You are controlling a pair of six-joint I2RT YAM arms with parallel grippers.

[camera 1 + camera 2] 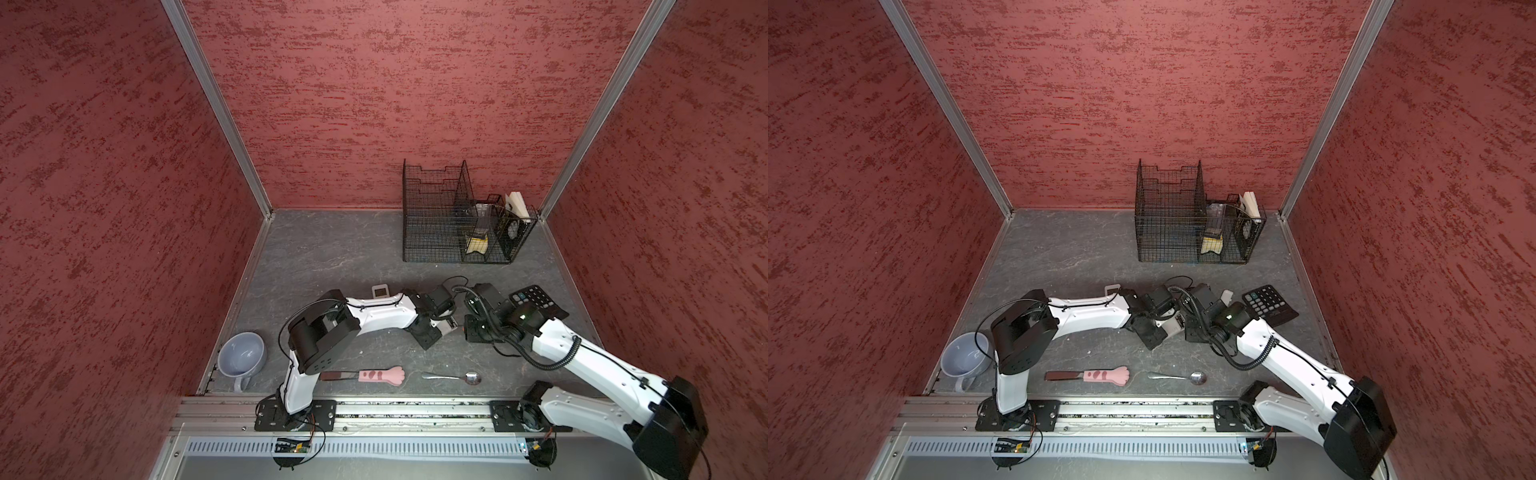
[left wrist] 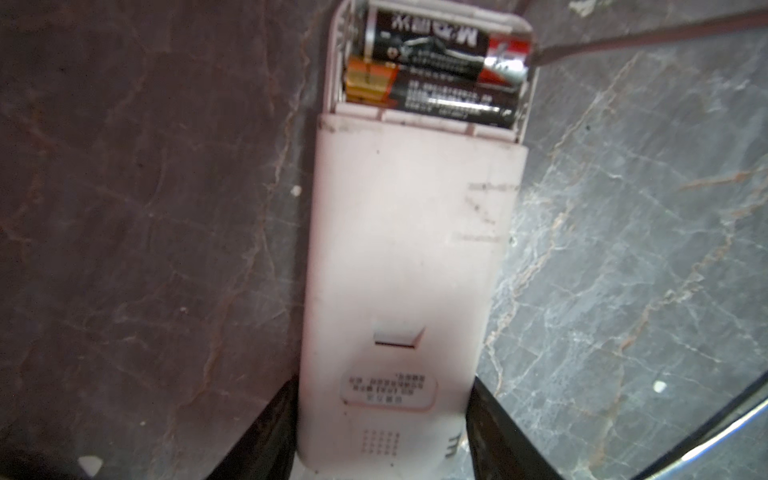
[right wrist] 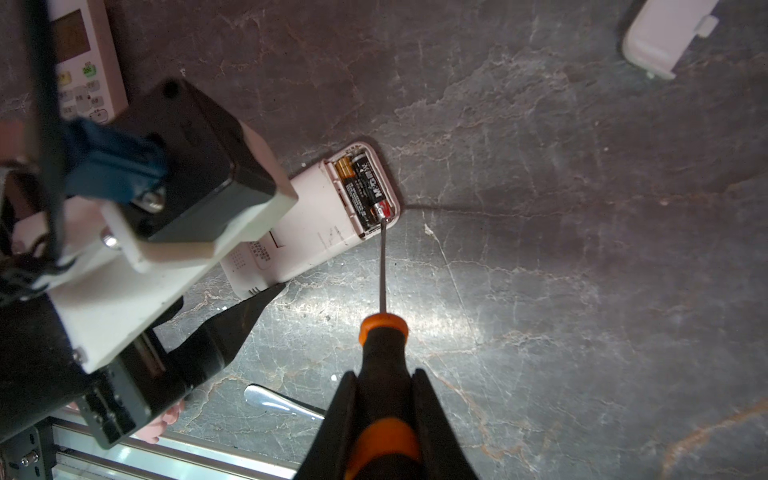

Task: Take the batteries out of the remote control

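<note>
Red textured walls box in a grey marbled desk [image 1: 332, 257]. In both top views the arms meet mid-desk, with bare surface behind them up to the black wire basket [image 1: 457, 224].

Left wrist: left gripper [image 2: 382, 436] clamps the white plastic remote control [image 2: 407, 249] by its long edges. Two black cylindrical batteries [image 2: 432, 62] sit in the uncovered end compartment.

Right wrist: right gripper [image 3: 384, 372] pinches the orange-and-black screwdriver [image 3: 383, 266]. Its tip touches one battery's end at the compartment edge, with bare desk beyond.

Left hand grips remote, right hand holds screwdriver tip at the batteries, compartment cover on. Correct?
No, the cover is off: the right wrist view shows both batteries exposed in the open remote. Left hand does grip it; right hand holds the screwdriver at them.
</note>
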